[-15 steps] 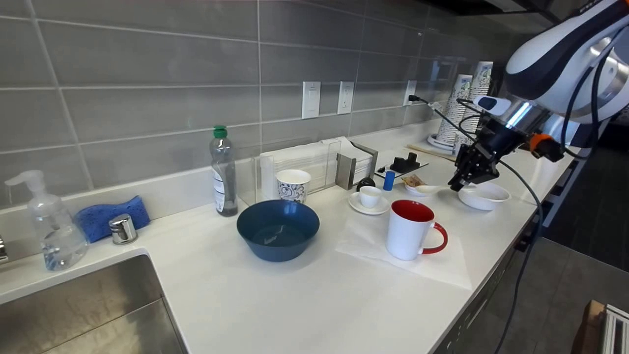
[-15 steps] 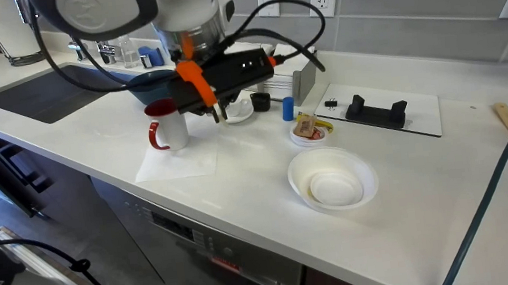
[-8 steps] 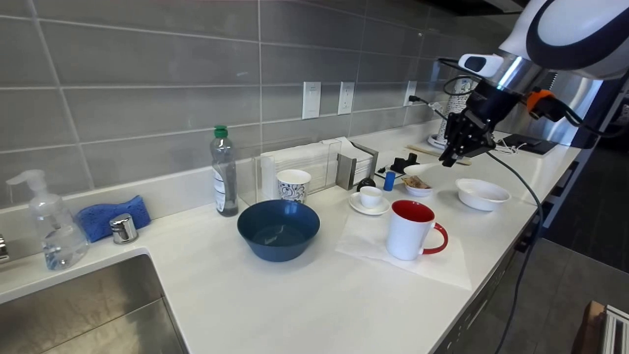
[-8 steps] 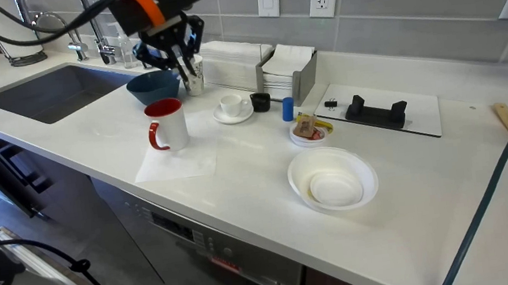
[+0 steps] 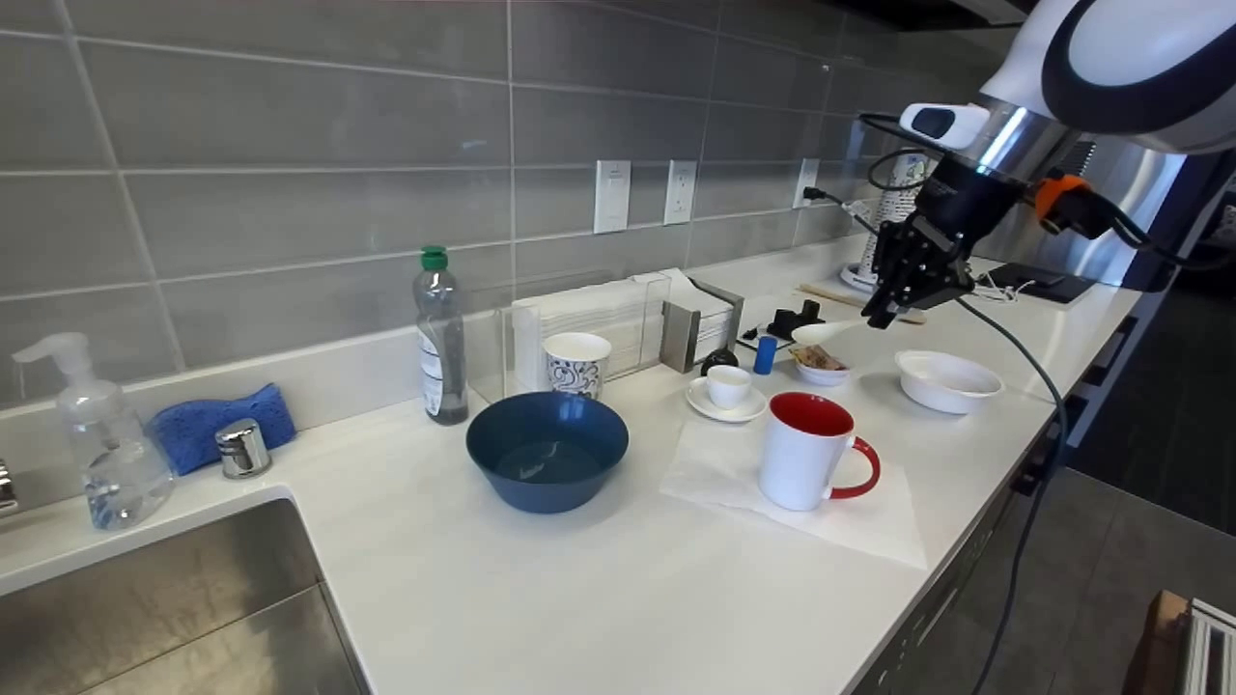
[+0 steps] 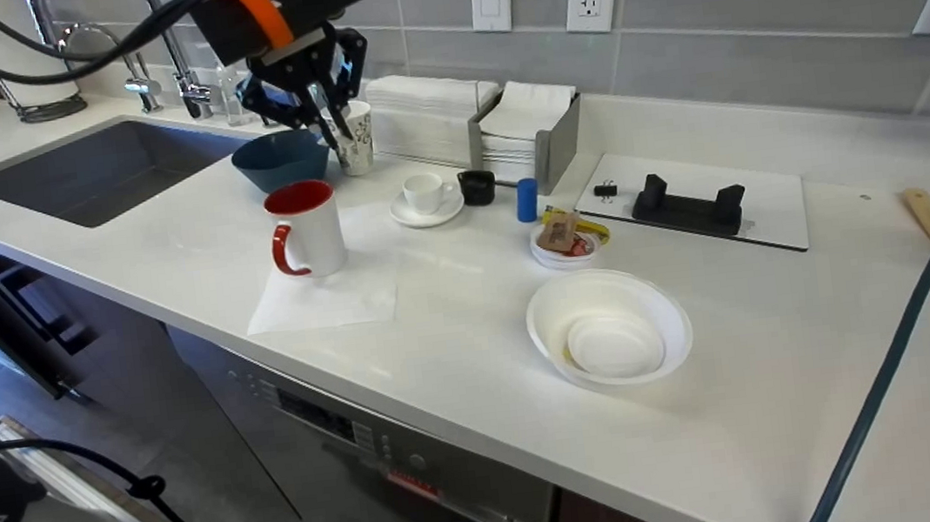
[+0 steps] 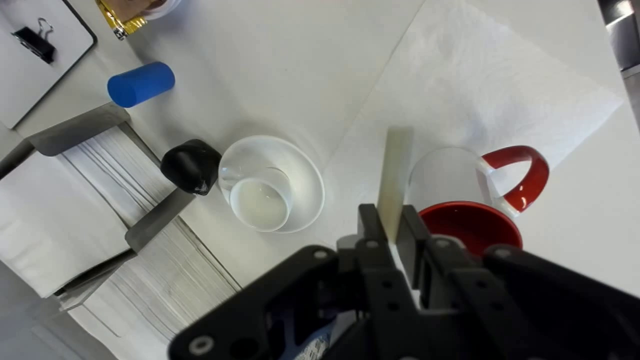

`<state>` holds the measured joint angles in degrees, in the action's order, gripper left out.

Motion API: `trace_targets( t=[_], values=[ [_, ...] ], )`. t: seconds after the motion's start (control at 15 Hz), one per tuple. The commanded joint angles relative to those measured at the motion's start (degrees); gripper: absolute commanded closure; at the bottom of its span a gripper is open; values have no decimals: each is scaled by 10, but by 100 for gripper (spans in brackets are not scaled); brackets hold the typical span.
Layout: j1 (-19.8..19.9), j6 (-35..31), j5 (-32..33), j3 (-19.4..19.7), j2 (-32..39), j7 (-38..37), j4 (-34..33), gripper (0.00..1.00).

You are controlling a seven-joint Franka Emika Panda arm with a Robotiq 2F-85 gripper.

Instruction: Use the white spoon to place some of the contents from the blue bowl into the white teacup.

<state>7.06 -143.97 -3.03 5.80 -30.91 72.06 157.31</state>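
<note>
One arm aslant, gripper tipped downward, apparently tight on the white spoon.

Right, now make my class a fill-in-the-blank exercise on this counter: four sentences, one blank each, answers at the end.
The claw grips a white ____.
The white teacup stands on its ____.
On the tall mug, handle and inside are both coloured ____.
The deep bowl nearest the sink is coloured dark ____.
Missing words: spoon; saucer; red; blue.
</note>
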Motion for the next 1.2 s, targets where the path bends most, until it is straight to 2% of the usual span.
trace_targets(
  t=[0.0,0.33,0.53,0.73,0.93,1.0,1.07,1.13],
  values=[
    [-23,1,22,24,-2,-16,0,97],
    [-76,24,61,-39,91,-65,-87,97],
    [-87,37,126,-87,165,-129,-147,97],
    [-96,46,194,-119,242,-193,-207,97],
    [-110,41,244,-133,309,-249,-261,97],
    [-111,29,211,-119,256,-212,-208,97],
    [-114,29,212,-121,273,-218,-219,87],
    [-114,29,212,-121,277,-218,-220,87]
  ],
)
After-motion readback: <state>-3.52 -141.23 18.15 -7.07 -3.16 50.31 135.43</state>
